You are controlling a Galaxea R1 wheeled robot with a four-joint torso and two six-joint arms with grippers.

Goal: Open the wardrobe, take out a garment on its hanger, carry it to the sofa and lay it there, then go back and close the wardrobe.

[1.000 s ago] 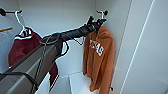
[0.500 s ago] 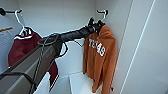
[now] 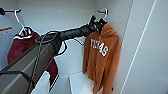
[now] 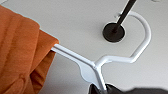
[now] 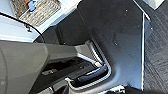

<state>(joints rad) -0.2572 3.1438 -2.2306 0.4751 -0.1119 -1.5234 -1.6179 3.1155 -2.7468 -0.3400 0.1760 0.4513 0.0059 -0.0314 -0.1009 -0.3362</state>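
White wardrobe (image 3: 75, 17) interior, doors open, plain back wall and right side wall. Black hook (image 3: 100, 11) sits high near the right rear corner; the white hanger (image 3: 106, 13) has its curved hook looped over it. Burnt-orange garment (image 3: 102, 60) hangs from that hanger against the right side wall, white "TEXAS" lettering across the chest, hem reaching down past a white ledge (image 3: 80, 82) at the wardrobe bottom.

Left arm comes in from the left and reaches up to the hanger neck; left gripper (image 3: 96, 23) sits right at the top of the hoodie, just under the hook. In the left wrist view the hanger (image 4: 100, 66) neck runs down between dark fingertips (image 4: 111, 89), so the claw looks closed on the hanger just below the curved hook, though little of the fingers shows. Hook still over the black peg (image 4: 114, 32); orange fabric (image 4: 22, 55) drapes off the hanger shoulder.

Maroon-and-white garment (image 3: 22, 47) hangs on a second white hanger (image 3: 18, 21) at the wardrobe's left side, well apart from the orange one.

Right wrist view: robot's own dark base, grey carpet (image 5: 157, 50), a woven basket (image 5: 37, 11). Right claw state: cannot tell.
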